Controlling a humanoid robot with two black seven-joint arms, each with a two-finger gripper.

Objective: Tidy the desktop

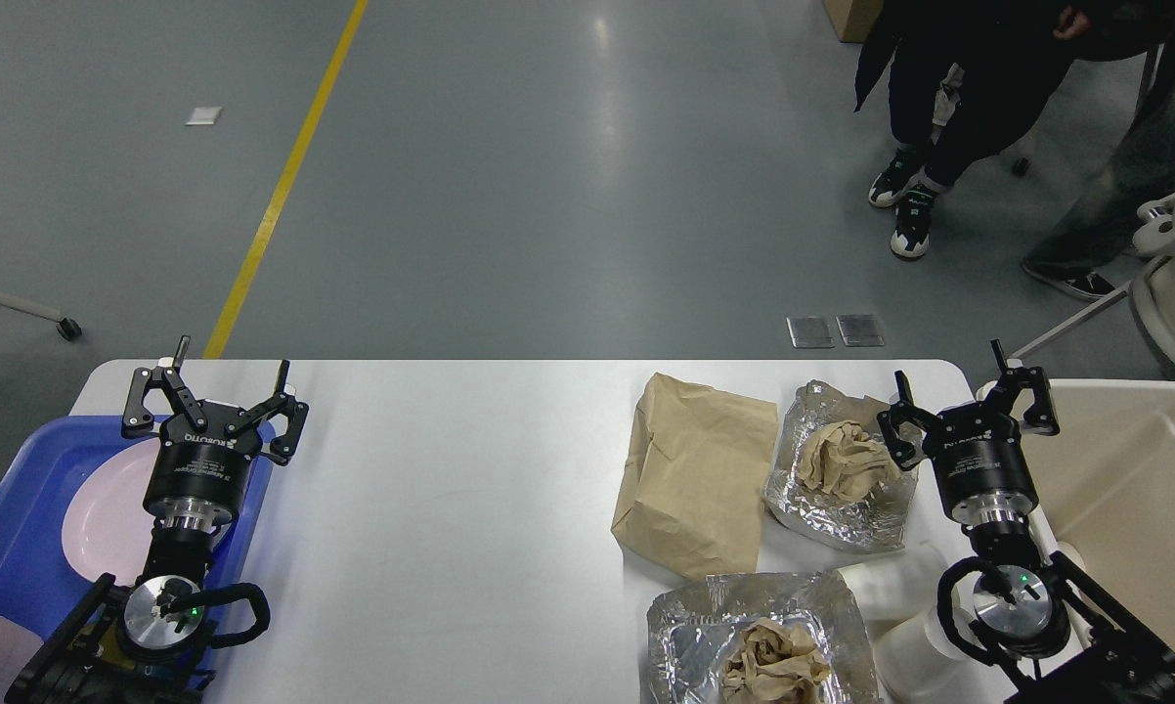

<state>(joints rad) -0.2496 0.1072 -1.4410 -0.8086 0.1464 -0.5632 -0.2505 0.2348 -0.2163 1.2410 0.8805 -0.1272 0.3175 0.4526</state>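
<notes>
Head view shows your right gripper (969, 396) with its fingers spread and nothing between them, poised over the right edge of the desktop (451, 508) near the far right corner. Just to its left lies a foil sheet (835, 484) cradling a crumpled paper wad (842, 458); both look feather-light and will crush, so pinch a raised fold of foil at its rim and let the wad ride inside. Next over sits a flat brown paper bag (695, 474), soft and limp; take it at a creased edge, since a flat face offers no purchase. Toward the near edge a second foil sheet (756, 636) holds another wad, with white paper cups (905, 611) lying beside it, thin-walled and easily dented. A beige bin (1130, 469) stands past the right edge. Your left gripper (216, 386) also stands spread and empty at the far left corner, above a blue tray (11, 548) holding a pink plate (108, 508).
</notes>
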